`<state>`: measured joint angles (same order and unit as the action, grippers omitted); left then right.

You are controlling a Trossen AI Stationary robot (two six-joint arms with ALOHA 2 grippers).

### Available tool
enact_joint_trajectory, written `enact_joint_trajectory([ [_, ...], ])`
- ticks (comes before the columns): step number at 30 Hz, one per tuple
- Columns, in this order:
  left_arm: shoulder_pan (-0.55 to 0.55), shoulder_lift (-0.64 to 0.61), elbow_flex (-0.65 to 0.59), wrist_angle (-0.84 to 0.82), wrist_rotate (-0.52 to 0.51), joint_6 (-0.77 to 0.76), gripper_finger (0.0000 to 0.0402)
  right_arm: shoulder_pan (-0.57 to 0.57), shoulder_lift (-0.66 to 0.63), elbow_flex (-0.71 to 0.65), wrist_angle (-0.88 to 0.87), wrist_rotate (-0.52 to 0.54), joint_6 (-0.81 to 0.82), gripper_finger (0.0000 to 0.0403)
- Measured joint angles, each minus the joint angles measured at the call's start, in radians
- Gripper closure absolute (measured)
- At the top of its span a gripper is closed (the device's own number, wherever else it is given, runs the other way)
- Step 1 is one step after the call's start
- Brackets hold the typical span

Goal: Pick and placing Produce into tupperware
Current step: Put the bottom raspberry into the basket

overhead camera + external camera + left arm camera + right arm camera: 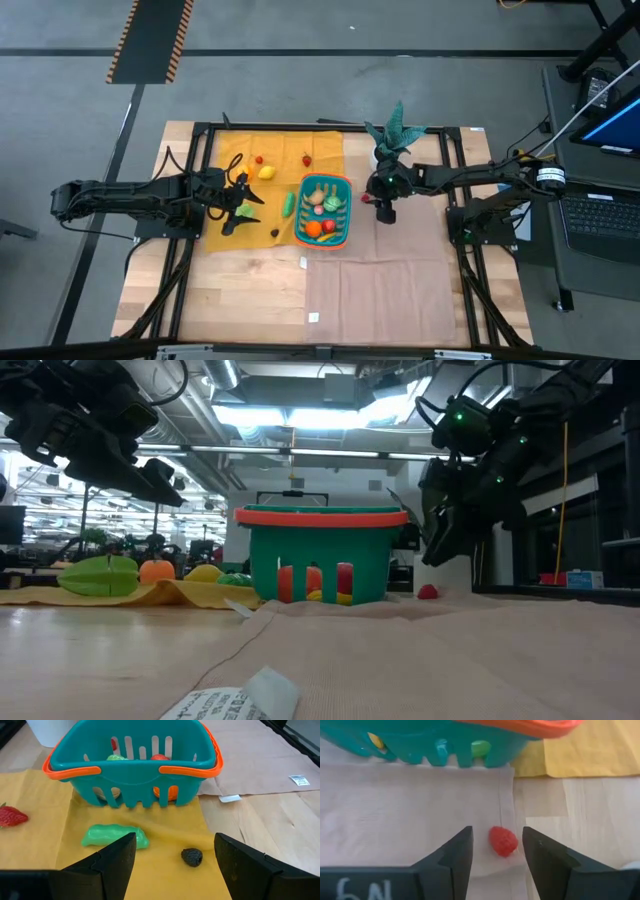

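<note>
From above, the teal basket (pixel 325 210) sits just right of centre in the frame, on the right edge of the yellow cloth (pixel 240 150), with several toy fruits already inside. The left gripper (pixel 238 208) hovers left of it over the cloth, jaws spread wide and holding nothing. The right gripper (pixel 385 205) hangs just right of the basket, below the potted plant (pixel 392 135) — its jaws partly apart, also empty.

The overhead picture barely resolves what the wrist cameras make plain. In the right wrist view a small red berry (pixel 503 841) lies on the pale cloth (pixel 395 810), framed between the two dark fingers (pixel 451 857) but not touched by them (the basket wall (pixel 435 745) fills the upper left). In the left wrist view a green pod (pixel 114 835) and a dark berry (pixel 192 856) lie on the yellow cloth near the bottom centre, a strawberry (pixel 12 816) at the left edge.

At table height, fruit shows through the basket's slots (pixel 315 580), the red berry (pixel 428 592) just to its right — both grippers above the table.
</note>
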<state>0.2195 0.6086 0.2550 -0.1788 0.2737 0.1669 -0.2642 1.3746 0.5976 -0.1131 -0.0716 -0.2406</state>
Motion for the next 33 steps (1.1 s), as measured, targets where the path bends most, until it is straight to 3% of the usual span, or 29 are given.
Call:
enact_joint_trajectory([
  [17, 0.000, 0.000, 0.000, 0.000, -0.002, 0.000, 0.0140, -0.019, 0.099, 0.000, 0.056, 0.040, -0.086, 0.0230],
  [33, 0.000, 0.000, 0.000, 0.000, -0.004, -0.033, 0.0140, -0.034, 0.105, 0.000, 0.024, 0.044, -0.085, 0.0230],
])
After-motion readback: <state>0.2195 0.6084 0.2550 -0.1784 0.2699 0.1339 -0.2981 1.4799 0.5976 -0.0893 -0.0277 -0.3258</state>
